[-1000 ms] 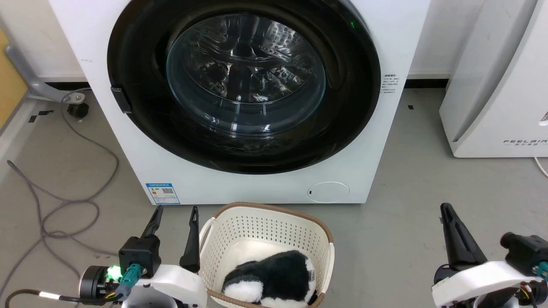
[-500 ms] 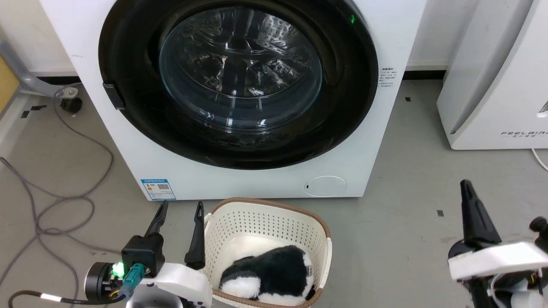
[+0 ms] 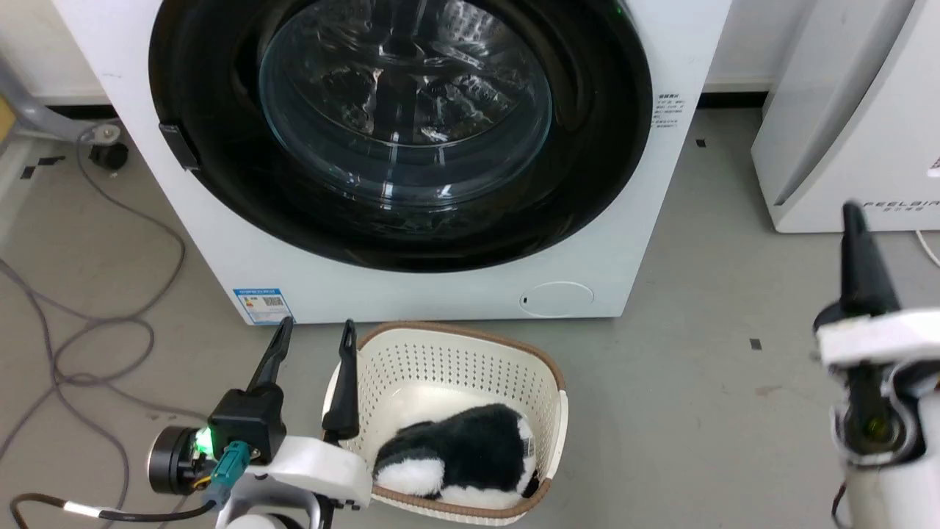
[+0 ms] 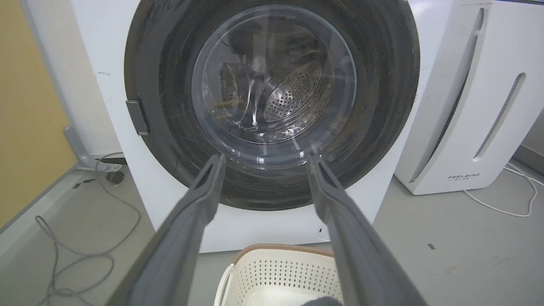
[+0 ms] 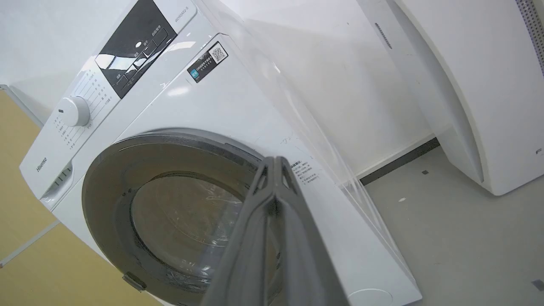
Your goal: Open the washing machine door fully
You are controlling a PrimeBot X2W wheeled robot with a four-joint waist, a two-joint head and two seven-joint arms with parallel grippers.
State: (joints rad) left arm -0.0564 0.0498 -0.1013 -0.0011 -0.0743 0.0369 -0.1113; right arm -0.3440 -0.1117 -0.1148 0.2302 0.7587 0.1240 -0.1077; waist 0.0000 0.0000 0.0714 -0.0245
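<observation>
My right gripper [image 3: 854, 220], fingers pressed together on nothing, has climbed on the right over the last second, toward the white air purifier. The door sits closed on the washing machine [image 3: 220, 242], untouched. My left gripper [image 3: 316, 327] hangs spread beside the laundry basket [image 3: 455, 353].

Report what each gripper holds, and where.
Nothing is held. The left gripper has its fingers spread, empty; the right gripper has its fingers closed on nothing.
</observation>
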